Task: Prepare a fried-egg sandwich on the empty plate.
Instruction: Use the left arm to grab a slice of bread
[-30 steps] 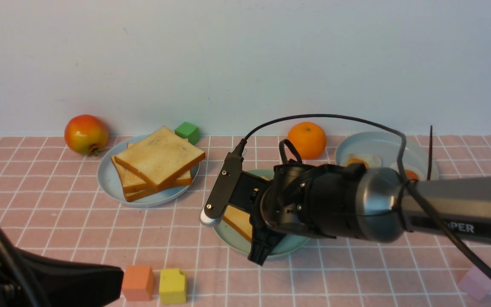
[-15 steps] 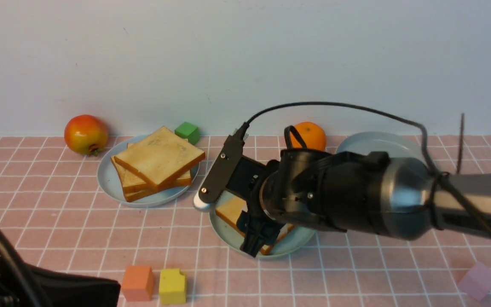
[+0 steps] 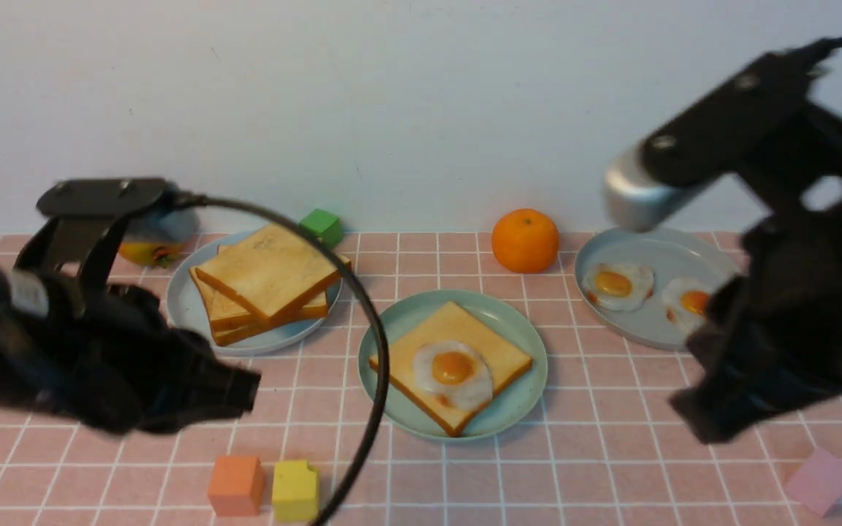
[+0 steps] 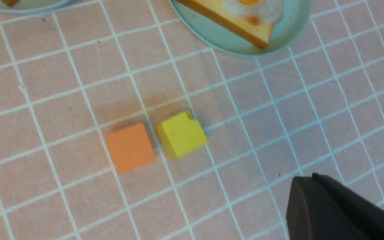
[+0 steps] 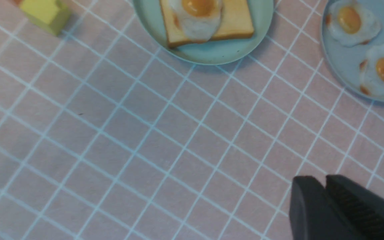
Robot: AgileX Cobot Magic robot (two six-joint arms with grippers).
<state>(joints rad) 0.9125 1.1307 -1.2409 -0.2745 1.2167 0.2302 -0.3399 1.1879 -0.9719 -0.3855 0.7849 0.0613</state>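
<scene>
A pink checked counter (image 3: 611,467) before a pale wall is seen in the front view. At its middle a mint-green plate (image 3: 510,323) is set, and on it one toast slice (image 3: 457,327) lies with a fried egg (image 3: 453,371) on top, uncovered. A stack of toast (image 3: 267,274) is kept on a pale plate (image 3: 186,310) to the left. Two eggs (image 3: 613,283) lie on another plate (image 3: 655,245) to the right, and an orange (image 3: 525,240) is placed near the wall.

In the left wrist view, the left tool (image 4: 307,196) is pressed together with nothing held. It is shown above bare counter near an orange block (image 4: 130,148) and a yellow block (image 4: 181,134).

In the right wrist view, the right tool (image 5: 325,193) is seen with its fingers slightly apart and empty, above bare counter and apart from the mint-green plate.
</scene>
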